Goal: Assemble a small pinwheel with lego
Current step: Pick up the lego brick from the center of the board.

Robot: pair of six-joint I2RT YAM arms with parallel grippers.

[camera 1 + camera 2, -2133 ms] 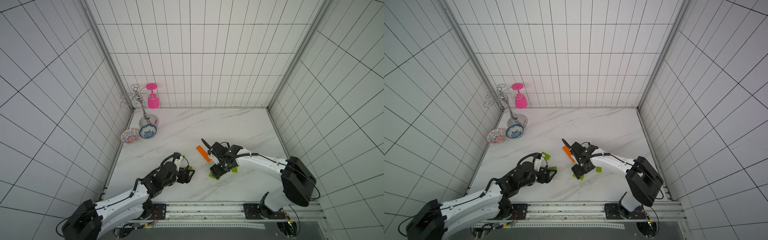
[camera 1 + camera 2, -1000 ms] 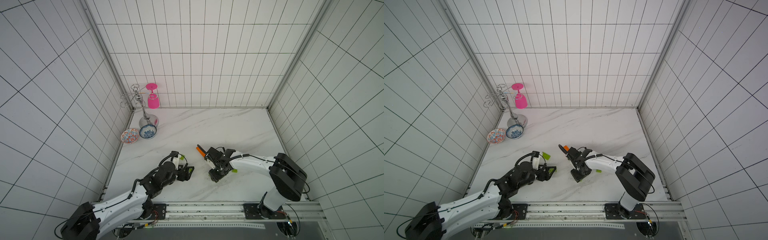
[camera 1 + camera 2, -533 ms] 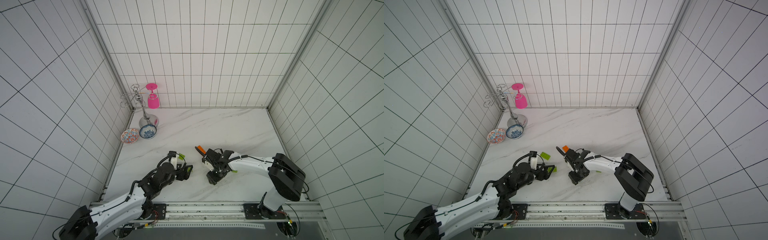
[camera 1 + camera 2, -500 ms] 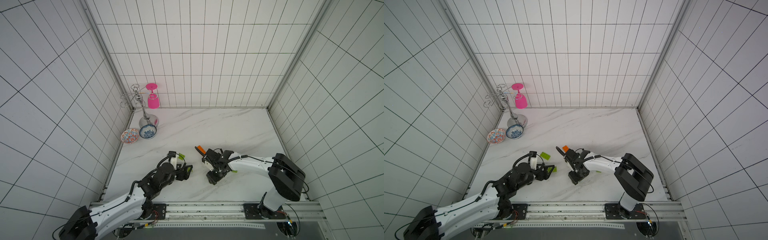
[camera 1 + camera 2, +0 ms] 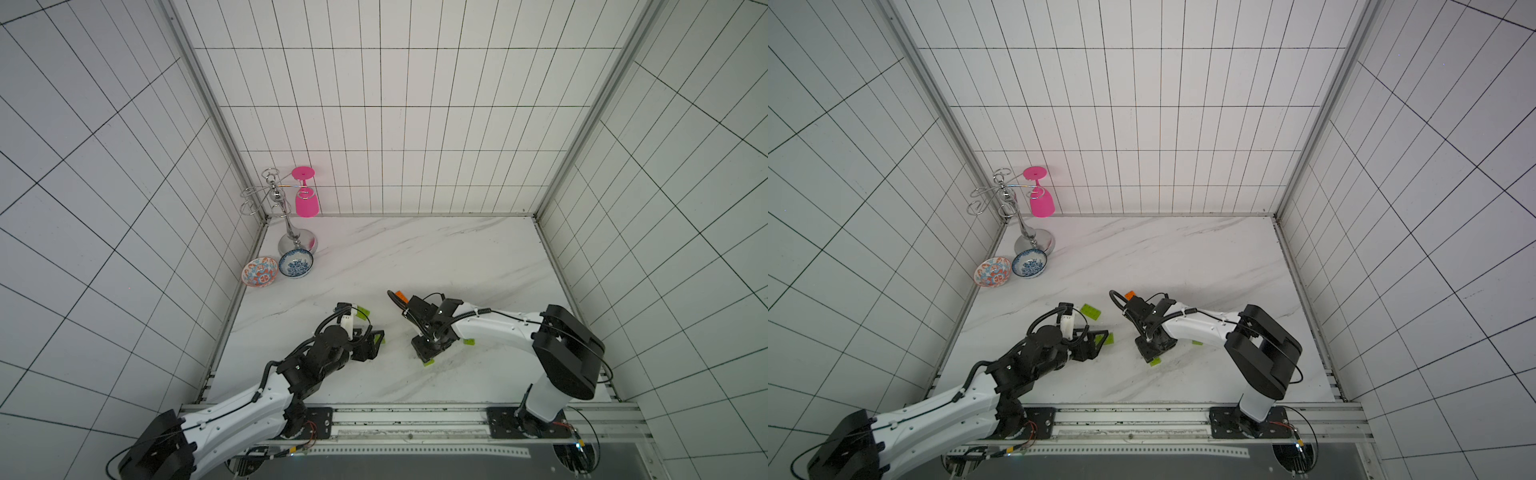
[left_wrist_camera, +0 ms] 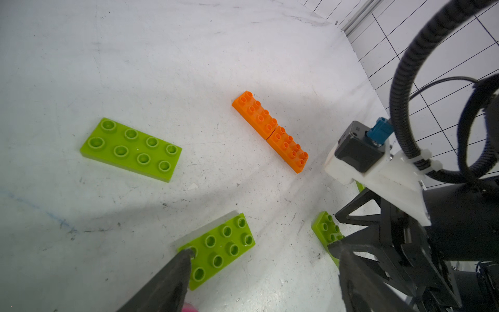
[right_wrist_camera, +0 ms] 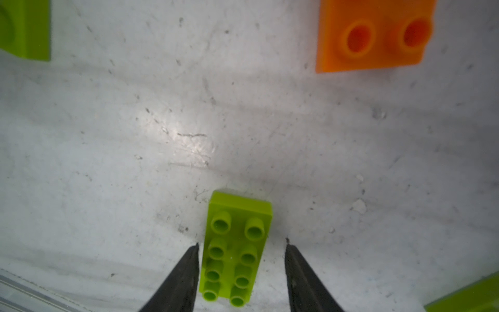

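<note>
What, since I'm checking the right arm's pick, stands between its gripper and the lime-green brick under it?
Nothing visible. In the right wrist view the lime-green brick lies flat on the table inside the open right gripper, with only bare table on either side. The orange brick lies apart.

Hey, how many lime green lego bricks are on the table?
4: a far brick beyond the left tool, a near brick at its tips, a third brick between the tips of the right tool, and a fourth brick beside the right arm, partly hidden.
</note>
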